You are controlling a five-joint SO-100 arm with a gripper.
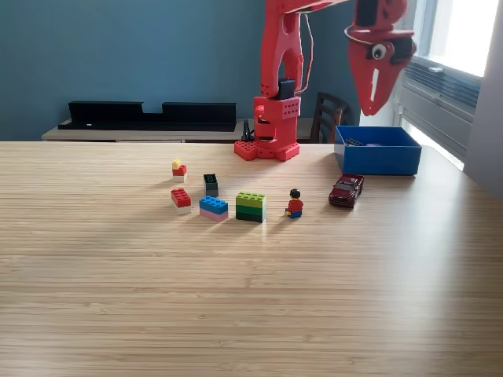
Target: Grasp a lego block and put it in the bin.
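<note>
Several lego blocks lie in the middle of the table: a small yellow-red-white stack [179, 169], a dark block [211, 184], a red block on white [181, 199], a blue block on pink [213, 207] and a green stack [251, 206]. The blue bin [378, 162] stands at the exterior view's right, near the table's far edge, with small dark and purple pieces inside. My red gripper [371, 108] hangs high above the bin, pointing down. Its jaws meet at the tip with only a thin slit higher up, and nothing shows between them.
A lego minifigure [295, 203] and a dark red toy car [346, 189] stand between the blocks and the bin. The arm's red base [267, 145] sits at the table's far edge. A chair [328, 116] and a black shelf [149, 115] lie behind the table.
</note>
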